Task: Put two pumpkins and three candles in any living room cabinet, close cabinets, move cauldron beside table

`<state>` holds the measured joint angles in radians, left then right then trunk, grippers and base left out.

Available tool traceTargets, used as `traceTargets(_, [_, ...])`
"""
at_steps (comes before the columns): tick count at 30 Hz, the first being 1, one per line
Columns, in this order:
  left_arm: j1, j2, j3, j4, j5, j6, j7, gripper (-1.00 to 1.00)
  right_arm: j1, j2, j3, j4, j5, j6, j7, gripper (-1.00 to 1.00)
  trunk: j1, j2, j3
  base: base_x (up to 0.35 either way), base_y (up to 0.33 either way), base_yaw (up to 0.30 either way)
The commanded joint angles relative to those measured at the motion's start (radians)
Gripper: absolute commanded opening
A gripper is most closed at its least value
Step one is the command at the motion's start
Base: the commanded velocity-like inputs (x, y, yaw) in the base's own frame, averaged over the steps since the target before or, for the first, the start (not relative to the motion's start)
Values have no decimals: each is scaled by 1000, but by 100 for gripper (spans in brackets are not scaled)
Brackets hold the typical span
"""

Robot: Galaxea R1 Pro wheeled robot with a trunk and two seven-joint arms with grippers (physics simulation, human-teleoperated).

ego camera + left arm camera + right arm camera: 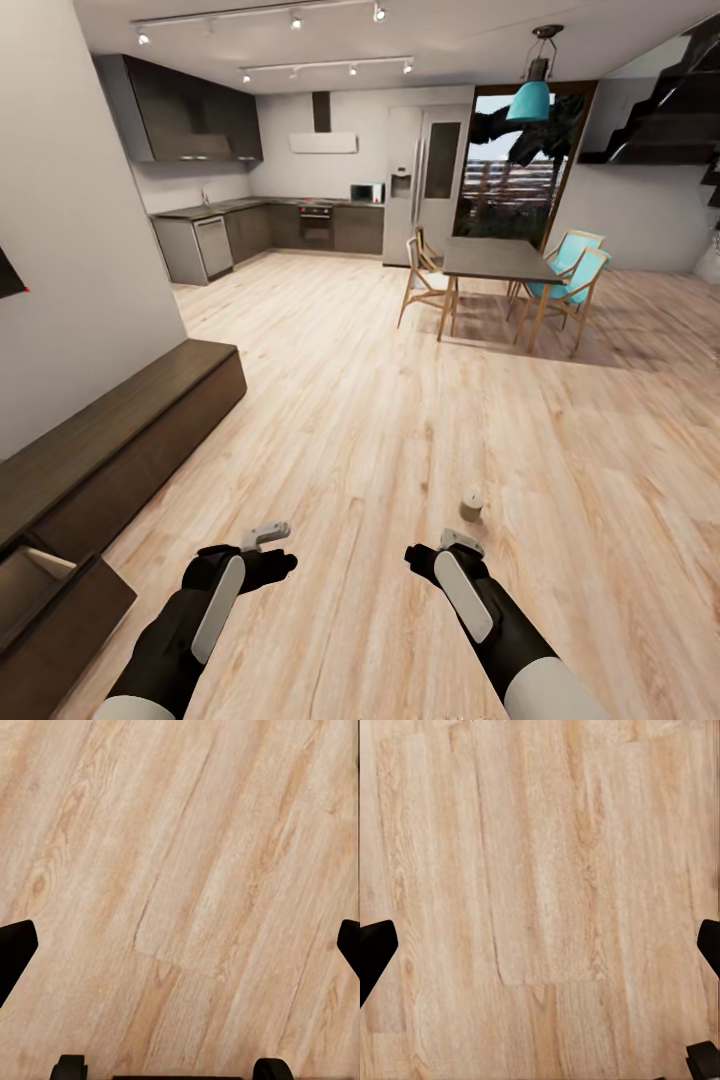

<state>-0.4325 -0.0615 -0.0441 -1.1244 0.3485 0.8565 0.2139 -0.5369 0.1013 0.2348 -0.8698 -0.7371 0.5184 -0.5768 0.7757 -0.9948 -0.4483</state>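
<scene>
1. Left gripper [262, 540] — fingers spread wide, empty, above the wooden floor [400, 420].
2. Right gripper [445, 548] — likewise released, empty.
3. Candle [471, 504] — upright on the floor at 1 o'clock, just beyond the right gripper.
4. Cabinet [110, 430] — at 9 o'clock; its nearest drawer [50, 590] stands open.

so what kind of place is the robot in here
Most likely an open-plan home, rendered in simulation: a kitchen with a fridge at the far wall, a dining table with chairs, and a long low cabinet along the left wall.
</scene>
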Motion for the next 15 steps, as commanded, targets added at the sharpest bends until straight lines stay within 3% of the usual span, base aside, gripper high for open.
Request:
traceTargets(1, [0, 0, 0, 0, 0, 0, 0, 100, 0, 0, 0, 0, 0, 0, 0, 100, 0, 0, -1, 0, 0, -228])
traceTargets(11, [0, 0, 1, 0, 0, -1, 1, 100, 0, 0, 1, 1, -1, 0, 1, 100, 0, 0, -12, 2, 0, -224])
traceTargets(15, [0, 0, 1, 0, 0, -2, 2, 100, 0, 0, 1, 2, 1, -1, 1, 100, 0, 0, -14, 120, 0, -82])
